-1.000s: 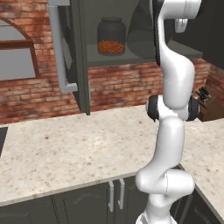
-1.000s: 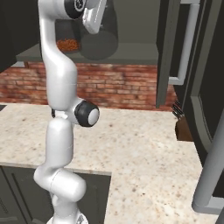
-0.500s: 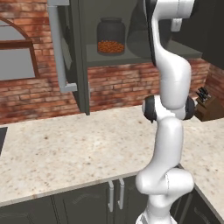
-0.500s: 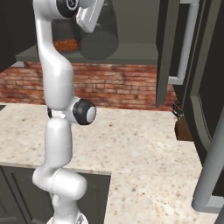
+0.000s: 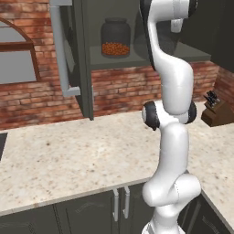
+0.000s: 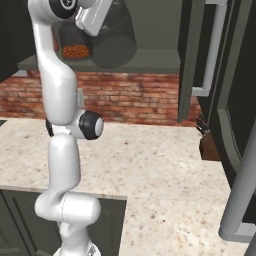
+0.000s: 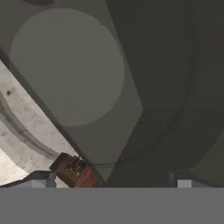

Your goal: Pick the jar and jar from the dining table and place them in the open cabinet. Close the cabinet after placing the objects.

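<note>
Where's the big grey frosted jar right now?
The large grey frosted jar sits on the open wall cabinet's shelf in the right base view, just right of the small clear jar of orange-red granules, with the claw at its upper left.

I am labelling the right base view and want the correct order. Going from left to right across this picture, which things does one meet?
Jar with orange-red contents → grey frosted jar → open cabinet door → knife block on the counter.
</note>
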### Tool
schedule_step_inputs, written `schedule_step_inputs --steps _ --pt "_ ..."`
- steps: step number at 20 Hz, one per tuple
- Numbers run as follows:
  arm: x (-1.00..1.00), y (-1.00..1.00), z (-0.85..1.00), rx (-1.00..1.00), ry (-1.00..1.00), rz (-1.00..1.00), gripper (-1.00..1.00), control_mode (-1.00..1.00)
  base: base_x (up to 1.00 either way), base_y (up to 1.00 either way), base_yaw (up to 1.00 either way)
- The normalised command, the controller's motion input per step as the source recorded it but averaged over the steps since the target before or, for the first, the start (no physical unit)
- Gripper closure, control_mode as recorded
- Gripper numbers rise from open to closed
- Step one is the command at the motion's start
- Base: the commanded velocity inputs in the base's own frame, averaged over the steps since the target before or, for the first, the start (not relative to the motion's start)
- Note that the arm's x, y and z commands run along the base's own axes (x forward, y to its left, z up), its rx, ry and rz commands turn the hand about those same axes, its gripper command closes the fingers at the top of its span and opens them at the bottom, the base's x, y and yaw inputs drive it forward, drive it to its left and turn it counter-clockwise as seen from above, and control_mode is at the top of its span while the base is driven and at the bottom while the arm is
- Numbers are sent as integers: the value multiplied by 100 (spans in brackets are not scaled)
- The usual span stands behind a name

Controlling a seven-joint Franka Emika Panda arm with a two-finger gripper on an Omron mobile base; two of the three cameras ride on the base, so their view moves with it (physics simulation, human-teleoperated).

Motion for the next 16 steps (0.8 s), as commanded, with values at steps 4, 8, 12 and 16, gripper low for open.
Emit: schedule_step_inputs --steps 4,8,12,16 --pt "61 10 -15 1 0 -20 -100 -100 0 0 0" --pt "61 1 -1 1 -14 -21 -100 -100 0 0 0" --pt "58 3 -3 7 -11 -9 -100 -100 0 0 0" --pt "52 2 -11 11 -3 0 -100 -100 0 0 0"
